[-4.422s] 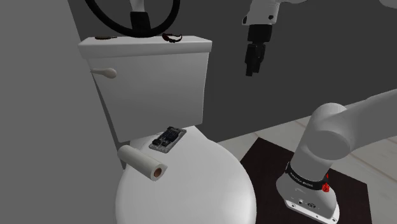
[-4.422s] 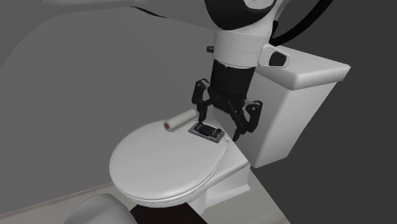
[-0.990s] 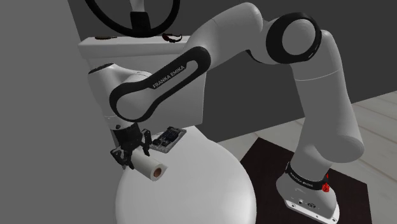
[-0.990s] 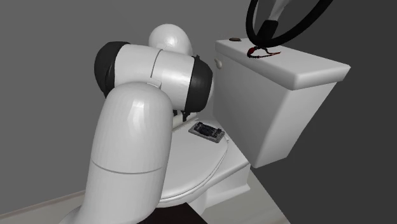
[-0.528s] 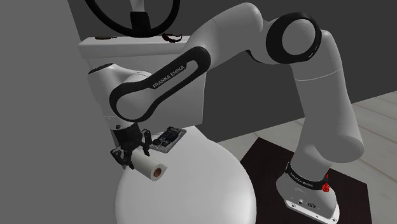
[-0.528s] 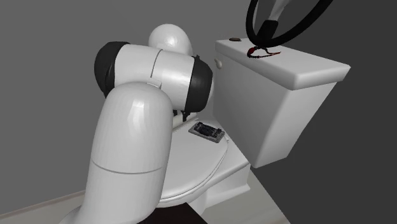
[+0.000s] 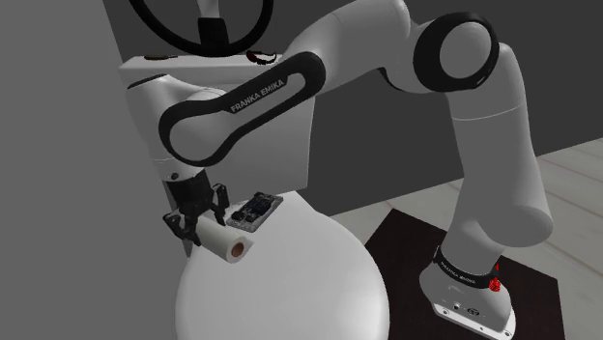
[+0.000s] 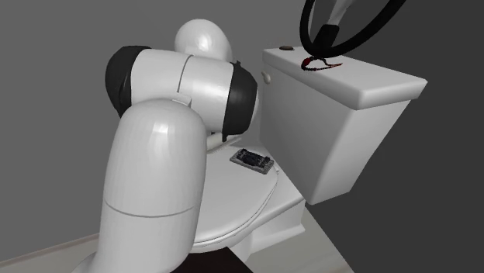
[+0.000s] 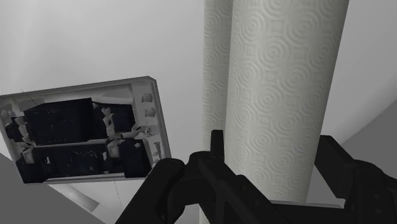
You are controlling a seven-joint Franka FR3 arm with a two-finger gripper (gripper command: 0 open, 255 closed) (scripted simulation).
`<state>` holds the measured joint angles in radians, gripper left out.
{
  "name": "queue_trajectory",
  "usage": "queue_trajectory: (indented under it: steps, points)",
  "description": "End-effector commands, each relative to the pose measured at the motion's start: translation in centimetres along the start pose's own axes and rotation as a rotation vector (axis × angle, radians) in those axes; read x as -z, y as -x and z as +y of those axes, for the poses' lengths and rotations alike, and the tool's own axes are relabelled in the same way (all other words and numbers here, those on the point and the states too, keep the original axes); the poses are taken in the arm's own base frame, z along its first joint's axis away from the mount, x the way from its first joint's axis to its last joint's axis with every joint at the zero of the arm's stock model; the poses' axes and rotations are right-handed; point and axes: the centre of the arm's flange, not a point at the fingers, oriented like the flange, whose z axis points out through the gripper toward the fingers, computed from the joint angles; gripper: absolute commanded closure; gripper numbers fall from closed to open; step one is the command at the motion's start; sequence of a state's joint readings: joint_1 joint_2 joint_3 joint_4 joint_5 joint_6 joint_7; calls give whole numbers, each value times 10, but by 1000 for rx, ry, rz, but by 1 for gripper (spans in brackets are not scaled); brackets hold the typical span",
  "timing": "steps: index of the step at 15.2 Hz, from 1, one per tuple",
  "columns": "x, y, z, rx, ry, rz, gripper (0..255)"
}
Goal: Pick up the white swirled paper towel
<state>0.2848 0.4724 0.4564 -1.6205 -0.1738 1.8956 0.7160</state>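
Shoulder view, left to right: grey wall (image 7: 58, 193), then the gripper (image 7: 199, 226) low over the wall-side edge of the toilet lid (image 7: 290, 285). It is clamped on the paper towel roll (image 7: 223, 241). The roll lies sideways between the jaws, core end facing the camera.

Wrist view confirms it: the black fingers (image 9: 217, 154) press the roll's flanks, and the concentric swirl emboss on the white paper shows plainly. Can't tell whether the roll is clear of the lid or resting on it (no clean gap from these angles).

Just beside the roll, toward the tank (image 7: 237, 135), a small flat device (image 7: 255, 210) with dark innards in a pale frame lies on the lid, apart from the roll. On the tank top are a big black ring (image 7: 198, 24) and a small dark red item (image 7: 261, 56).

The arm (image 7: 483, 126) arcs over from the dark stand (image 7: 541, 290) at lower right.

Second exterior view: the arm's white links are in the foreground, the device is on the lid to their right, and the tank is further right.
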Motion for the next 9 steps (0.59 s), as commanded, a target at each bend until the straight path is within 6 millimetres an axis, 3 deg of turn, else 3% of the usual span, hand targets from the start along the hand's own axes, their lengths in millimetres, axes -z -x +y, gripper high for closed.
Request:
queue_trajectory:
  steps: [1,7,9]
  points:
    - [11,1,1,0,0,0,255]
    - [42,5,3,0,0,0,255]
    - [43,5,3,0,0,0,255]
